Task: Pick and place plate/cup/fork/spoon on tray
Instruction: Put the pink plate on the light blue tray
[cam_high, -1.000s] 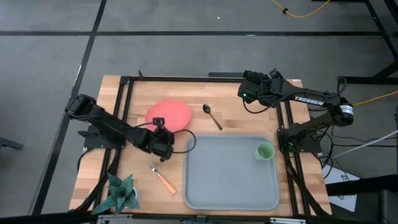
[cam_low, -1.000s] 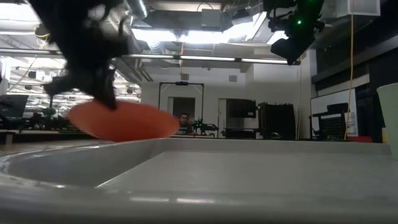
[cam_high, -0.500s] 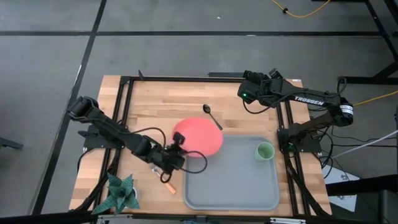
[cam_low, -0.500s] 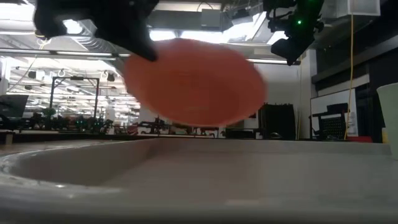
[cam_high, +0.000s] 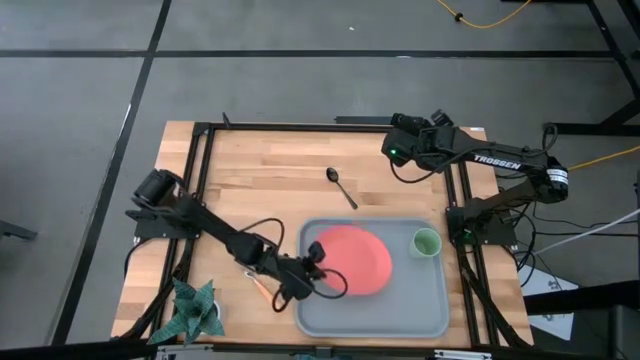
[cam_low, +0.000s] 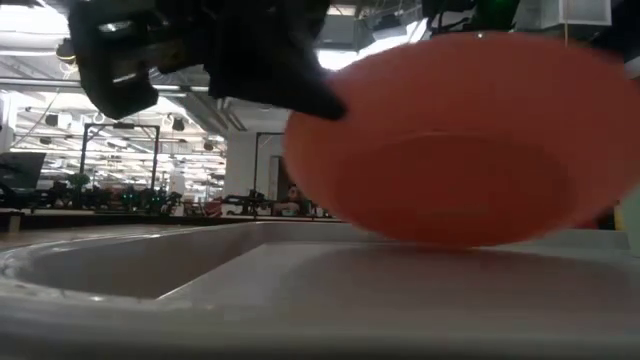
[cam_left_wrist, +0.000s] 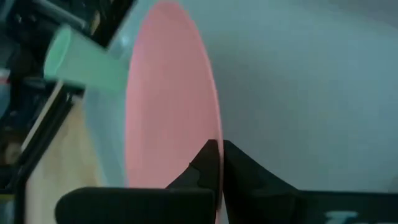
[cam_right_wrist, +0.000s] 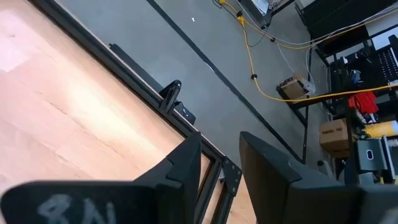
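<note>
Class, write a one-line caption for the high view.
Left gripper carries the plate over the tray, beside the cup.

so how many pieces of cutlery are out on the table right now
2. The spoon lies on the bare wood beyond the tray. The fork lies on the wood left of the tray, partly hidden under the left arm. More could be hidden there.
</note>
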